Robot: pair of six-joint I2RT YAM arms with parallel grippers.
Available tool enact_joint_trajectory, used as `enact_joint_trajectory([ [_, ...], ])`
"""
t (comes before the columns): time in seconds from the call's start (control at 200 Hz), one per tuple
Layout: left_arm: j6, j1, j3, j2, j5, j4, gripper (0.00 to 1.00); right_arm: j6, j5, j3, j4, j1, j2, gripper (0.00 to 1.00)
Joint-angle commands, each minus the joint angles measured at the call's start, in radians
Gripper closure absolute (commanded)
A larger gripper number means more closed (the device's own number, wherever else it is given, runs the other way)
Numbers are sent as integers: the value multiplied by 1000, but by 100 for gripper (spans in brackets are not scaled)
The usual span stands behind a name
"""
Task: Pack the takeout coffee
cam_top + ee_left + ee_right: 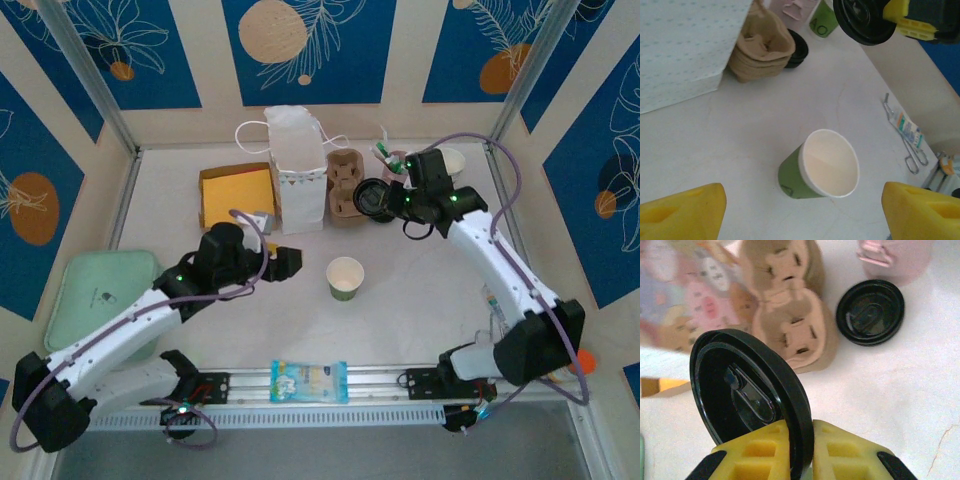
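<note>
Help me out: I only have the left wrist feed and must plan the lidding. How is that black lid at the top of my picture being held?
Observer: The right gripper is shut on the black lid, pinching its rim edge-on between the fingers.
Operator: Is my cup really upright?
Observer: Yes. From above, the takeout coffee stands upright on the table, apart from the open left gripper and to its right.
Operator: What is left of the bag?
Observer: An open yellow-lined box lies beside the paper bag, on its left.
</note>
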Motion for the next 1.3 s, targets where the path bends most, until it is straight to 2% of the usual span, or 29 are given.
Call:
enact_joint_trajectory([
  [0.0,-4,-10,64,36,77,90,19,-47,62,-29,-23,53,-79,85],
  [0.315,-40,-13,193,146,194,168,21,-93,75,-68,13,212,-205,84],
  [0.585,-12,-34,246,207,195,156,23,-98,80,-66,42,311,-214,84],
  [0.725,-3,-39,247,216,187,149,28,-97,81,-67,51,339,-214,84],
  [0.941,5,-40,239,222,180,161,42,-93,85,-64,59,367,-215,84],
  [1.296,20,-41,233,219,153,142,73,-95,103,-71,66,383,-218,84],
])
